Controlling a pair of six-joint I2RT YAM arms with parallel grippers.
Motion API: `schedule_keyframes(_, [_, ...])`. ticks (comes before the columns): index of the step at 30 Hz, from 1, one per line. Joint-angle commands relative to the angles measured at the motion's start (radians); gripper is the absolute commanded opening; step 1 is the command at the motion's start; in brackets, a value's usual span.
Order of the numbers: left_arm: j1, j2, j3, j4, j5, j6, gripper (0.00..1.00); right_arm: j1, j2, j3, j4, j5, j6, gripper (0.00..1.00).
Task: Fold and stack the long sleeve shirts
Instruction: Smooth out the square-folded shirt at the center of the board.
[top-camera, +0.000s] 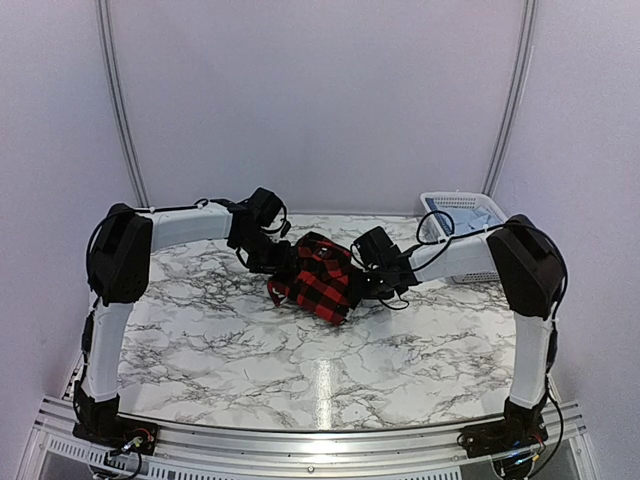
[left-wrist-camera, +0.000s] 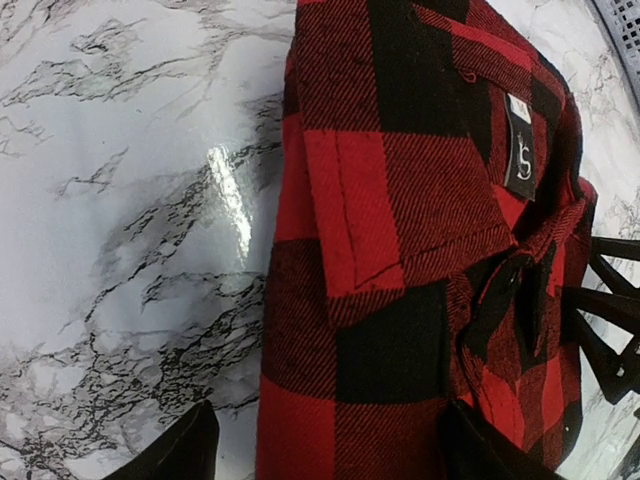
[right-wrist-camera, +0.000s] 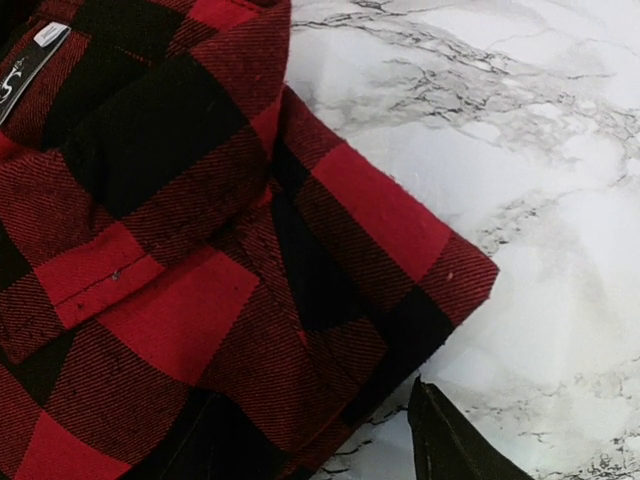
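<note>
Left hand (left-wrist-camera: 325, 445) hangs released astride the edge of the buffalo-check shirt (top-camera: 320, 282); right hand (top-camera: 372, 280), open at the shirt's right edge. Pinch all folded layers together, then lift evenly.

black neck label (left-wrist-camera: 520, 150) on checked shirt (left-wrist-camera: 390, 230); script mark illegible

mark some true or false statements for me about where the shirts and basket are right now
1. The red-and-black checked shirt lies near the middle of the marble table. True.
2. The pale blue shirt is stacked on the checked shirt. False: it sits in the white basket at the far right corner.
3. The left fingers stand apart at the checked shirt's edge. True.
4. The checked shirt is spread flat with its sleeves out. False: it is folded into a compact bundle.
</note>
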Motion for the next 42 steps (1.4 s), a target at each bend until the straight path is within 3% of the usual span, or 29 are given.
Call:
schedule_keyframes(1, [-0.027, 0.028, -0.005, 0.035, -0.016, -0.013, 0.74, 0.029, 0.053, 0.046, -0.024, 0.04, -0.004, 0.59])
schedule_keyframes(6, [-0.059, 0.034, -0.014, 0.055, -0.041, -0.041, 0.53, 0.045, 0.084, 0.088, -0.037, 0.035, -0.007, 0.4])
schedule_keyframes(10, [-0.068, 0.011, -0.032, 0.061, -0.083, -0.063, 0.19, 0.062, 0.086, 0.154, -0.071, 0.026, -0.023, 0.15])
schedule_keyframes(13, [-0.068, -0.072, -0.076, 0.059, -0.159, -0.066, 0.04, 0.084, 0.084, 0.226, -0.111, 0.01, -0.044, 0.0])
schedule_keyframes(22, [-0.08, -0.39, -0.23, -0.052, -0.322, -0.05, 0.0, 0.129, 0.047, 0.356, -0.158, -0.125, -0.09, 0.0])
schedule_keyframes(24, [-0.1, -0.409, -0.236, -0.101, -0.33, -0.051, 0.14, 0.122, 0.035, 0.351, -0.172, -0.155, -0.106, 0.0])
schedule_keyframes(25, [-0.112, -0.415, -0.248, -0.111, -0.331, -0.056, 0.35, 0.113, 0.027, 0.331, -0.173, -0.179, -0.12, 0.0])
schedule_keyframes(26, [-0.123, -0.418, -0.262, -0.115, -0.323, -0.064, 0.64, 0.095, 0.015, 0.301, -0.169, -0.201, -0.134, 0.0])
schedule_keyframes(28, [-0.135, -0.414, -0.285, -0.115, -0.299, -0.081, 0.82, 0.044, -0.008, 0.218, -0.156, -0.239, -0.157, 0.0])
schedule_keyframes(32, [-0.134, -0.391, -0.284, -0.099, -0.27, -0.099, 0.89, -0.05, -0.04, 0.091, -0.16, -0.263, -0.214, 0.03])
schedule_keyframes(34, [-0.123, -0.383, -0.283, -0.065, -0.235, -0.11, 0.9, -0.074, -0.046, 0.063, -0.168, -0.252, -0.23, 0.28])
schedule_keyframes(37, [-0.098, -0.377, -0.294, -0.035, -0.219, -0.123, 0.9, -0.079, -0.078, 0.032, -0.165, -0.222, -0.226, 0.51])
schedule_keyframes(39, [-0.065, -0.383, -0.33, 0.0, -0.188, -0.134, 0.89, -0.074, -0.107, 0.014, -0.155, -0.209, -0.212, 0.59])
schedule_keyframes(42, [-0.027, -0.405, -0.392, 0.059, -0.131, -0.15, 0.83, -0.057, -0.145, 0.005, -0.169, -0.156, -0.191, 0.59])
